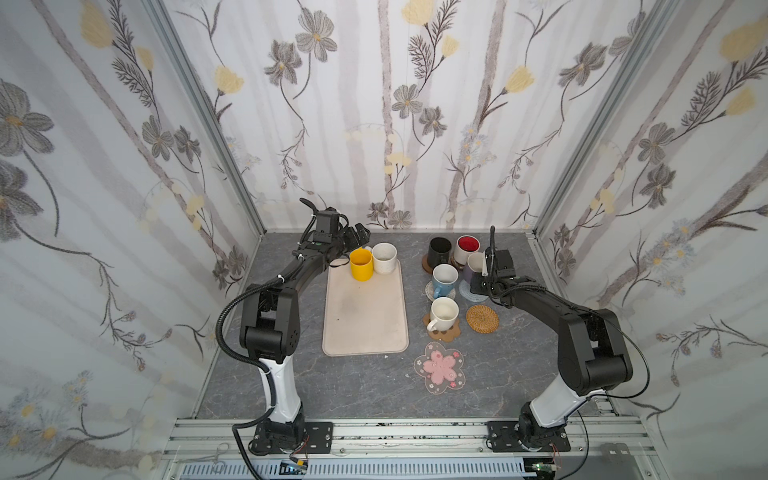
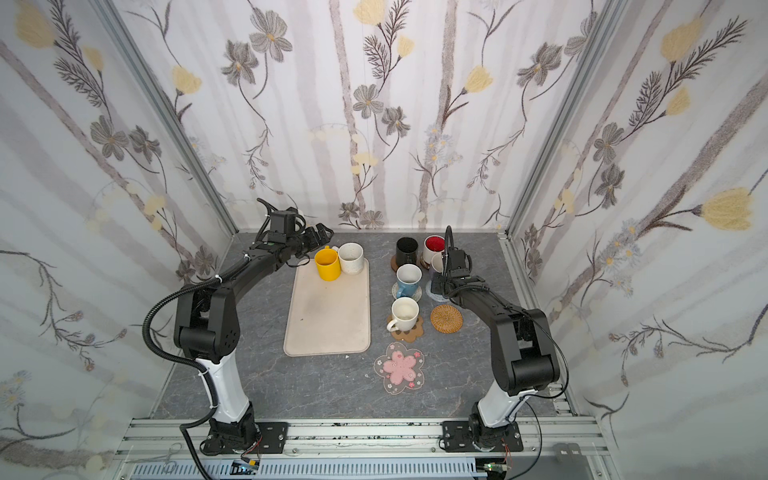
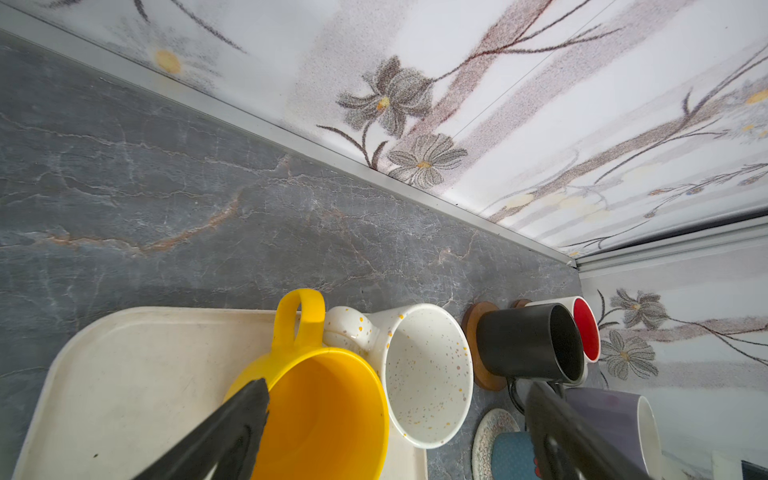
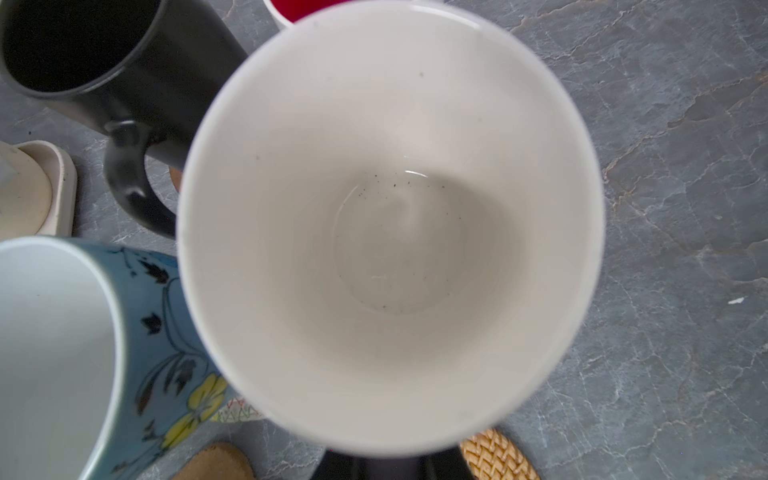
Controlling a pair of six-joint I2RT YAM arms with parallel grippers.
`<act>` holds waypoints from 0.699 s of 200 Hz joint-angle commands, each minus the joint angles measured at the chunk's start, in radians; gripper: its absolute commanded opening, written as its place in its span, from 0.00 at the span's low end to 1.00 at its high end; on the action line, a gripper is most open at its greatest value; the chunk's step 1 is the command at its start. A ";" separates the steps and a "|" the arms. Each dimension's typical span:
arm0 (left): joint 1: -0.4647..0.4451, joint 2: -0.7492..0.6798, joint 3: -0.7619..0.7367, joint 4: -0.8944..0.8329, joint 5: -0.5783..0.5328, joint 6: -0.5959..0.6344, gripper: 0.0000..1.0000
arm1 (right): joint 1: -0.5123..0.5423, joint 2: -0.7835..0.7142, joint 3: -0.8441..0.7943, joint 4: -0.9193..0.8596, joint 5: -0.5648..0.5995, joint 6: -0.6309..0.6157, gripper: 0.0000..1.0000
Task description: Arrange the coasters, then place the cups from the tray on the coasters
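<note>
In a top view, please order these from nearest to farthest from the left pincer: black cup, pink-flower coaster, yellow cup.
1. yellow cup, on the far end of the tray, beside the left pincer.
2. black cup, at the back, right of the tray.
3. pink-flower coaster, at the front, off the tray.

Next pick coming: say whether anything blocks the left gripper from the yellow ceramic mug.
Nothing visible stands between the open left gripper and the yellow ceramic mug; the speckled off-white mug stands close beside it.
</note>
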 commanded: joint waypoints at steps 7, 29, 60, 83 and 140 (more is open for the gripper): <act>0.001 0.034 0.031 0.004 -0.022 0.012 0.98 | 0.000 -0.007 -0.019 0.094 0.019 -0.003 0.00; 0.002 0.063 0.053 0.003 -0.021 0.008 0.97 | -0.001 -0.010 -0.035 0.094 0.025 -0.003 0.00; 0.000 0.083 0.064 0.002 -0.022 0.008 0.96 | -0.001 -0.012 -0.044 0.094 0.023 -0.001 0.00; 0.000 0.087 0.063 0.001 -0.022 0.008 0.96 | -0.002 -0.004 -0.035 0.087 0.023 -0.001 0.00; 0.000 0.096 0.063 0.001 -0.026 0.016 0.95 | 0.000 0.010 -0.036 0.067 0.011 0.004 0.00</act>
